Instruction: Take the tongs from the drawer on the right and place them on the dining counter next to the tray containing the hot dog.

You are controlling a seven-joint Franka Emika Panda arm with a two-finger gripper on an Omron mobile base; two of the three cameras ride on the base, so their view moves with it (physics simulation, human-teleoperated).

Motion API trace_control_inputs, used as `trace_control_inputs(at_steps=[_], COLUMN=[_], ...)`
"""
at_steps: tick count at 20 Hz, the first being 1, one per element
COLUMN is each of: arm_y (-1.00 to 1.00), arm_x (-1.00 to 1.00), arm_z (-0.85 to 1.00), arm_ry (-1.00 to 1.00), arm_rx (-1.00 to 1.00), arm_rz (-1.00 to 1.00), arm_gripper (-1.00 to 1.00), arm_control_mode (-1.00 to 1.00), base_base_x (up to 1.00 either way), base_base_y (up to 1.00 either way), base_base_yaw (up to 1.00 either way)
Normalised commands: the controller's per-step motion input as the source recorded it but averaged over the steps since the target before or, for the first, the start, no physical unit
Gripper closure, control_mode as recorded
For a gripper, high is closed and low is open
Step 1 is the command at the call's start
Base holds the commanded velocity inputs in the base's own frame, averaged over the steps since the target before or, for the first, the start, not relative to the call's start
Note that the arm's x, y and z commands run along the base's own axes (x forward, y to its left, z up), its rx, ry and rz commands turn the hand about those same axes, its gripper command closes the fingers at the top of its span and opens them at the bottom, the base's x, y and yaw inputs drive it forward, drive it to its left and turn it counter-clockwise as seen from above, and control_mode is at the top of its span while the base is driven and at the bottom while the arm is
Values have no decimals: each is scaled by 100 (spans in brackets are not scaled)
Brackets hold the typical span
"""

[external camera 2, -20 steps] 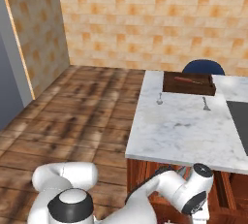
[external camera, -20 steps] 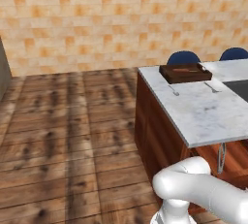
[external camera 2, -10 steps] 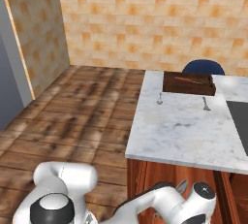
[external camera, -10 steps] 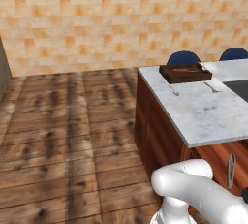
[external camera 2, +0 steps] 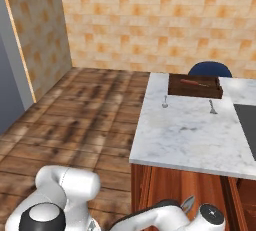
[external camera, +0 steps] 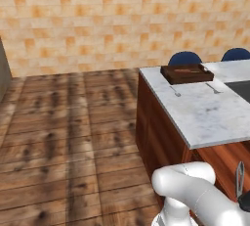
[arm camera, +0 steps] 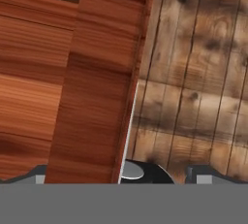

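Tongs (external camera: 239, 178): a slim grey sliver lying flat. They sit well short of the tray (external camera: 191, 79) and below it, inside the pulled-out drawer of the island. In the hand view the thin silver line is the outer edge of the drawer front, not the tongs.

Gripper state: empty. The tongs are not between the two finger tips; the tips look set wide apart and I see no contact. They are not held; they rest in the drawer.

Direction to goal: the tray is up and forward from the tongs, at the far end of the worktop (external camera: 205, 115). The hot dog (external camera 2: 197, 82) lies inside it.

Edges: the marble lip overhangs the wooden side between the tongs and the tray. I judge the lift has to clear that lip before anything moves toward the tray.

Open room: bare marble on the near side of the tray. Two small utensils (external camera: 175, 91) (external camera: 213, 88) lie just in front of the tray, one toward each corner. I'd set the tongs down between them or short of them.
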Motion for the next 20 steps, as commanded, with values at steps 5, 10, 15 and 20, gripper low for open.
trace_control_inputs(at_steps=[5,10,15,20], arm_y=[-4,3,2,0], arm_x=[0,0,0,0], arm_z=[0,33,89,91], arm_ry=[0,1,9,16], arm_rx=[0,0,0,0], arm_rz=[0,0,0,0], arm_gripper=[-100,-100,-100,-100], arm_control_mode=[-100,-100,-100,-100], base_base_x=[0,0,0,0], base_base_y=[0,0,0,0], base_base_yaw=[0,0,0,0])
